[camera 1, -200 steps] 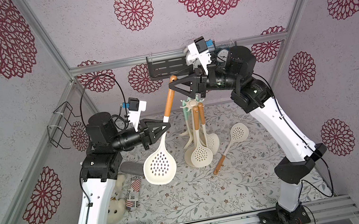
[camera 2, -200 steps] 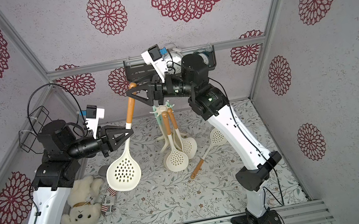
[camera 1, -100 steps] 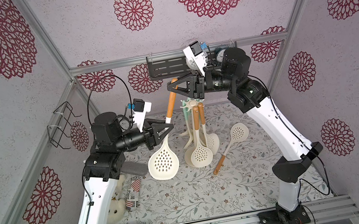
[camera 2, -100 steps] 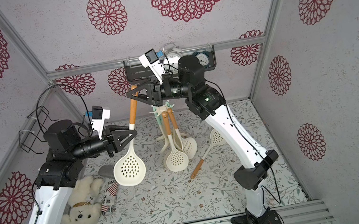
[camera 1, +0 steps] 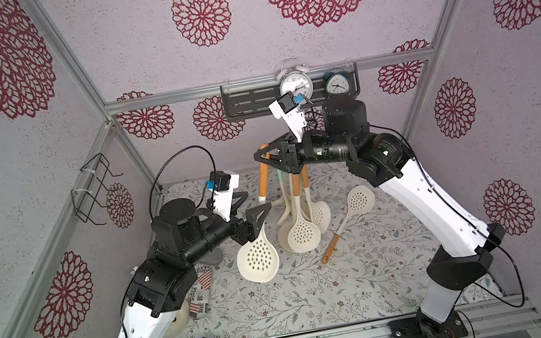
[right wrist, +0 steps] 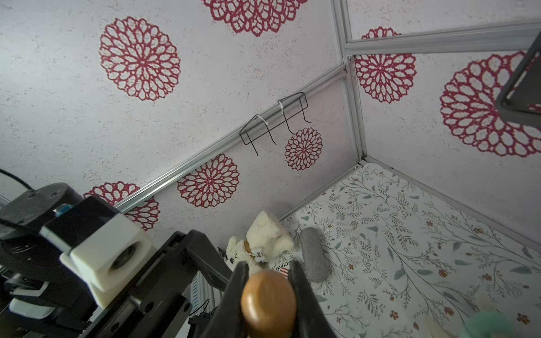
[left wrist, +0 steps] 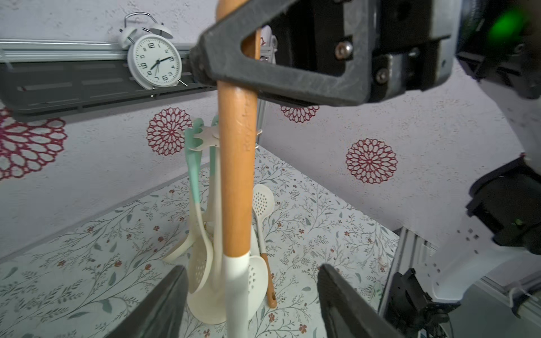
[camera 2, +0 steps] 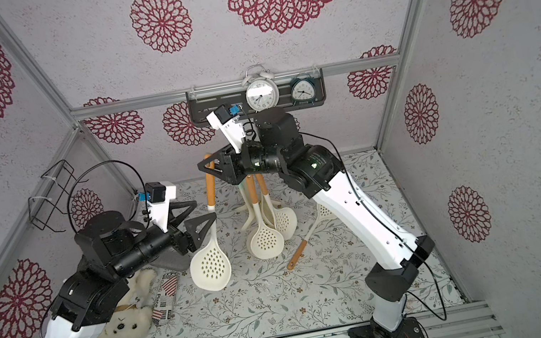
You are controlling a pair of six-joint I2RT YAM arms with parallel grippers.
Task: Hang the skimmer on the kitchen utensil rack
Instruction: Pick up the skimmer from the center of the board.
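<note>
The skimmer (camera 1: 258, 260) has an orange wooden handle (left wrist: 237, 175) and a cream perforated head (camera 2: 210, 265), and it hangs upright above the mat. My right gripper (camera 1: 261, 154) is shut on the top end of the handle (right wrist: 268, 301). My left gripper (left wrist: 251, 267) stands open around the white neck, its fingers (camera 1: 261, 213) apart from it. The kitchen utensil rack shows its cream star crown (left wrist: 208, 137) just behind the handle. Several utensils hang from it. In both top views the right gripper hides the crown.
Another skimmer (camera 1: 361, 199) lies on the mat to the right of the rack. A teddy bear (camera 2: 123, 323), a grey pouch (right wrist: 311, 254) and a printed packet (camera 2: 164, 297) lie under the left arm. A dark grey shelf (camera 1: 250, 104) with two clocks is on the back wall and a black wire rack (camera 1: 93, 193) on the left wall.
My right gripper has shut on the top of the skimmer's handle. My left gripper has opened and let go of the neck. The skimmer has shifted a little toward the rack.
</note>
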